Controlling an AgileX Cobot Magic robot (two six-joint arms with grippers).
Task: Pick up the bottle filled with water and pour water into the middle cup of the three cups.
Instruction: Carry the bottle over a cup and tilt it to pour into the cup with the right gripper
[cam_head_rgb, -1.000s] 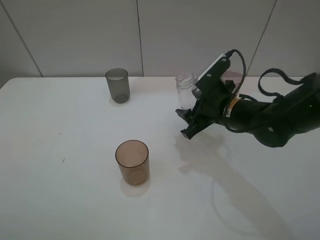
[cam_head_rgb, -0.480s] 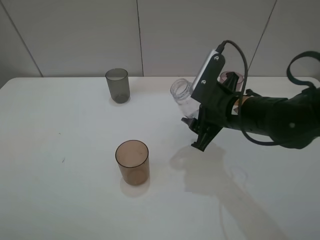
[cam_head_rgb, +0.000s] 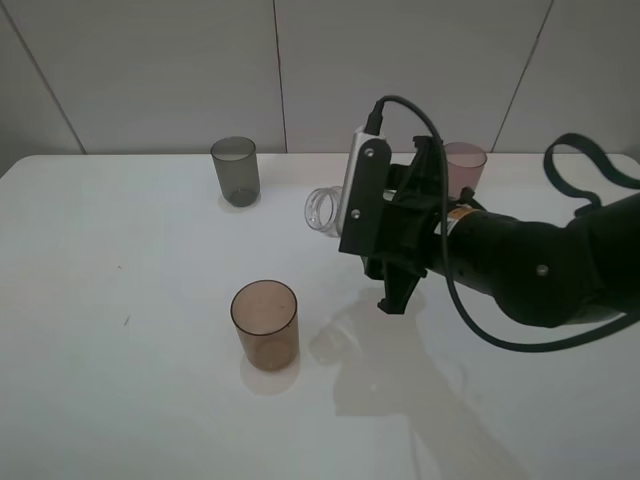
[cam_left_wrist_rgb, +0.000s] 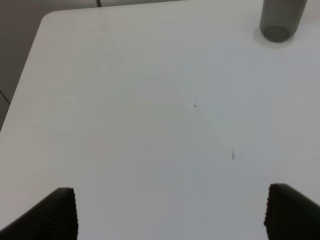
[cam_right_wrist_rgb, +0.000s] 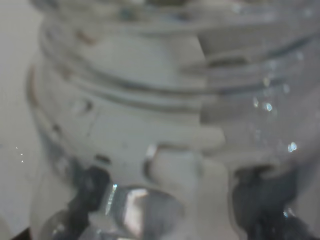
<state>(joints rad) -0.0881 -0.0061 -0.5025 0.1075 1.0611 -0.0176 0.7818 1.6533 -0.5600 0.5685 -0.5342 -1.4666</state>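
My right gripper (cam_head_rgb: 378, 255) is shut on the clear bottle (cam_head_rgb: 323, 210) and holds it in the air, tilted far over with its open mouth pointing left. The bottle's mouth is above and to the right of the amber-brown middle cup (cam_head_rgb: 265, 324), which stands upright near the table's front. In the right wrist view the bottle (cam_right_wrist_rgb: 150, 100) fills the picture, with dark fingers (cam_right_wrist_rgb: 92, 187) at its sides. The smoky grey cup (cam_head_rgb: 235, 170) stands at the back left and also shows in the left wrist view (cam_left_wrist_rgb: 280, 19). The pinkish-mauve cup (cam_head_rgb: 465, 165) stands at the back right, behind my right arm. My left gripper (cam_left_wrist_rgb: 170, 215) is open and empty.
The white table (cam_head_rgb: 120, 260) ends at a tiled wall behind. My right arm (cam_head_rgb: 530, 270) and its cable reach in from the right over the table. The left arm is out of the exterior high view.
My right gripper lifted the bottle from the back of the table, carried it left toward the amber cup and tilted it from upright to nearly on its side.
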